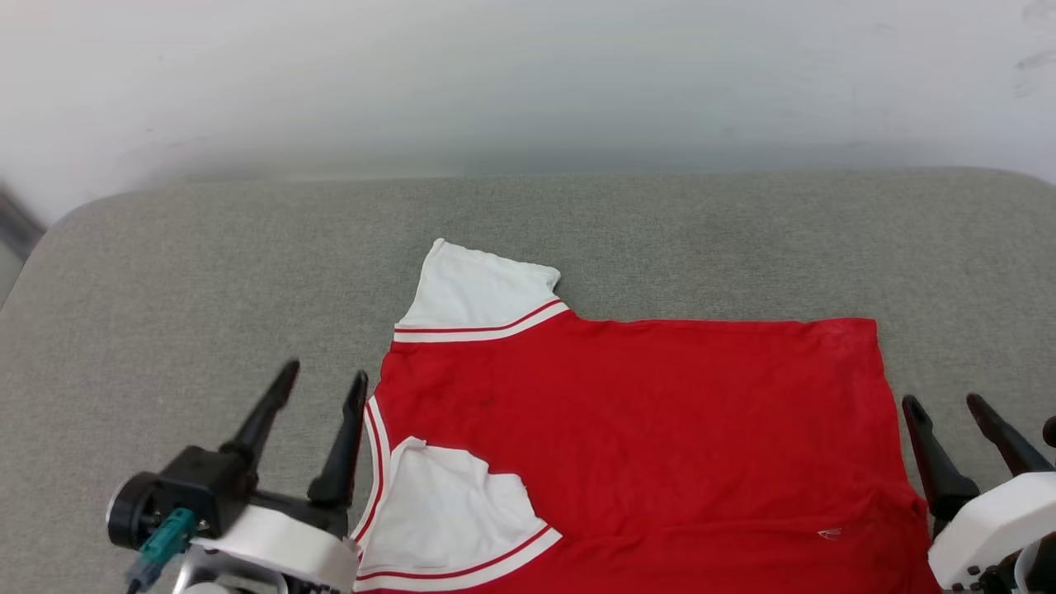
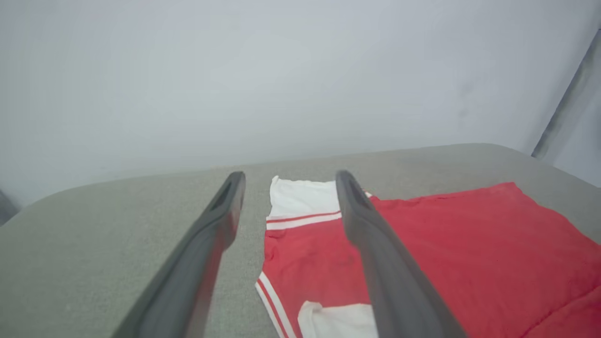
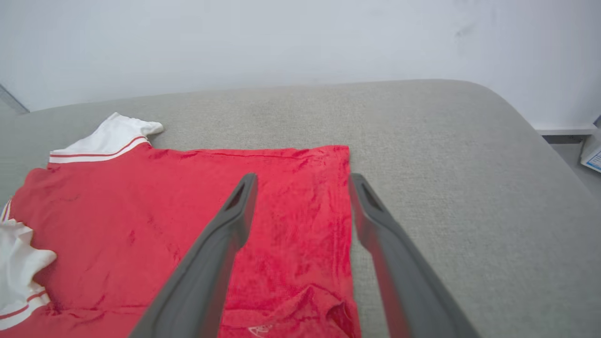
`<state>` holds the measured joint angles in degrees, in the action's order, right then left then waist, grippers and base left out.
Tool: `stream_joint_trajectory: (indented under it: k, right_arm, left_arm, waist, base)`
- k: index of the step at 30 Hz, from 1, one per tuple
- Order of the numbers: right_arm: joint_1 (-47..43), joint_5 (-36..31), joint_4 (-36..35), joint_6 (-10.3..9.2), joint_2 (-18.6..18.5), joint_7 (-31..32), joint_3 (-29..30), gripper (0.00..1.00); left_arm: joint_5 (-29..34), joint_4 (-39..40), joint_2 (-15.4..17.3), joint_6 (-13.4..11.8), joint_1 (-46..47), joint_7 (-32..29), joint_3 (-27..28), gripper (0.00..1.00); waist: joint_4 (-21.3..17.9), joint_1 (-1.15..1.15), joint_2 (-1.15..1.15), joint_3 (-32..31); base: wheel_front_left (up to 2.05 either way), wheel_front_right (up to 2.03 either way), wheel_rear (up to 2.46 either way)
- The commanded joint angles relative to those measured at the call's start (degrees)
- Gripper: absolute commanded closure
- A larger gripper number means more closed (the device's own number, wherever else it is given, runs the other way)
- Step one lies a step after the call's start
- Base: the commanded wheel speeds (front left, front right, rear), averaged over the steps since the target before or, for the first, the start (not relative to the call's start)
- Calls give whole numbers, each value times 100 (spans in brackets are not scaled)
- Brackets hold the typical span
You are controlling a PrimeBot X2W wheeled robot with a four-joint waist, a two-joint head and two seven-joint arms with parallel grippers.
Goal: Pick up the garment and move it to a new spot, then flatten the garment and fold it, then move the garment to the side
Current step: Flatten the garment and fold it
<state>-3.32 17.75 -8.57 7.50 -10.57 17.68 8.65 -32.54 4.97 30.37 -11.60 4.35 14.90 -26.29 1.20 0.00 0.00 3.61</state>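
Here, garment crosswise, top end leftward

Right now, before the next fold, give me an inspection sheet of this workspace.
Surface: grey padded top with rounded corners.
Job's things: garment lies spread out, collar end towards the robot's left, hem towards its right; far sleeve lies flat, near sleeve lies crumpled over the red body; the near hem corner is wrinkled.
Clutter: nothing seen.
Grippers: left gripper open, beside the collar end; right gripper open, beside the hem; no cloth between either pair of fingers.
Cables: teal connector with a short lead at the left wrist.
Surroundings: pale wall behind the surface.
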Motion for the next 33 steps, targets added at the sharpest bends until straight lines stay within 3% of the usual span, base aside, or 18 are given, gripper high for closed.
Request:
stream_joint_trajectory:
  k: [1,8,11,12,14,19,25,33]
  right_arm:
    - [69,18,-26,-2,-21,-199,-66,0]
    - [98,-128,-65,-1,70,-1408,-364,0]
    - [67,-166,-9,-2,139,-1658,-444,0]
    - [89,-191,30,-2,196,-1854,-483,0]
    - [118,-205,60,-2,231,-1924,-508,0]
    - [266,-181,134,-2,311,-2166,-634,0]
    - [496,-213,138,-2,348,-2308,-821,0]
    - [834,-214,178,-2,446,-2370,-1055,0]
  left_arm:
    - [156,121,-152,-1,-115,36,216,0]
    - [776,459,-836,386,-554,39,1116,0]
    - [901,430,-994,538,-611,40,1289,0]
    - [1002,378,-1179,701,-605,39,1449,0]
    - [1040,349,-1268,785,-597,36,1519,0]
    - [1231,-1,-1390,1295,-384,35,1537,0]
    - [1376,-478,-1081,1584,312,-225,1456,0]
    - [816,-994,1,1890,2212,-2068,1160,0]
  waist:
    - [-13,0,0,-22]
    - [-101,0,0,8]
    - [-113,0,0,37]
    - [-140,0,0,95]
    - [-168,0,0,128]
    - [-346,0,0,364]
    - [-718,0,0,811]
    - [-1210,0,0,1530]
  base:
    - [0,0,0]
    - [0,0,0]
    - [0,0,0]
    - [0,0,0]
    - [0,0,0]
    - [0,0,0]
    - [0,0,0]
    - [0,0,0]
